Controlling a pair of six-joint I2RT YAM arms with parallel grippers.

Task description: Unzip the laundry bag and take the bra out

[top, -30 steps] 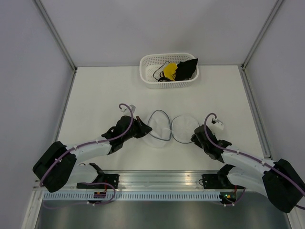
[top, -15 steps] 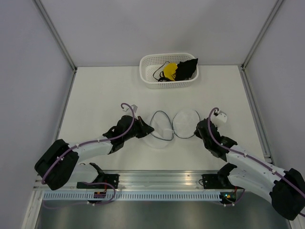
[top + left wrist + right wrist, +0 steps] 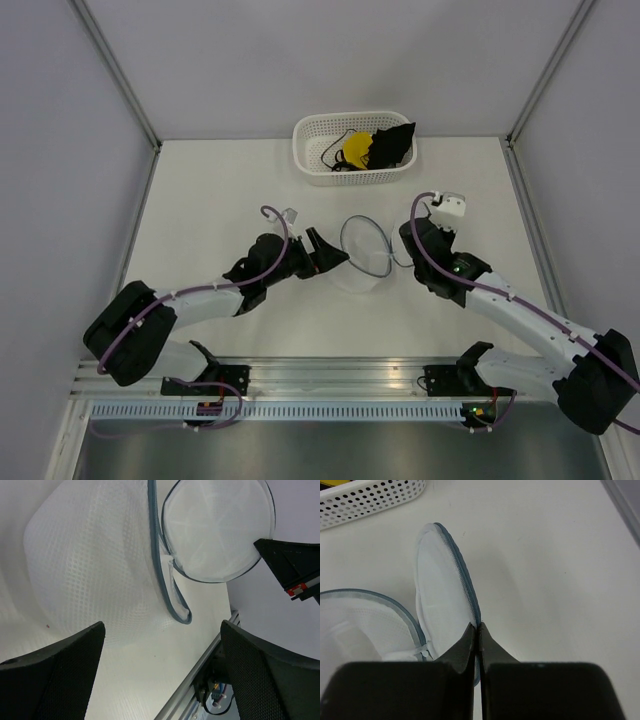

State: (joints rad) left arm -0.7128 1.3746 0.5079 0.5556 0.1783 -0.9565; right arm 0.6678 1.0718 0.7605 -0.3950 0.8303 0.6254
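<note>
Round white mesh laundry bag (image 3: 364, 250) at centre of desk (image 3: 200, 190), unzipped, two disc halves. Right wrist view: right end effector (image 3: 476, 628) pinched on zipper rim, one half on edge. Left wrist view: other half tilted up, left end effector (image 3: 329, 250) gaping wide beside it. Two arms angled inward. One yellow-black bra (image 3: 358, 148) in white perforated basket (image 3: 312, 168), far edge.

Laundry bag (image 3: 365, 250) on worktop (image 3: 220, 190) between left jaws and right jaws. Bra (image 3: 375, 147) in basket (image 3: 305, 160), well beyond both.
</note>
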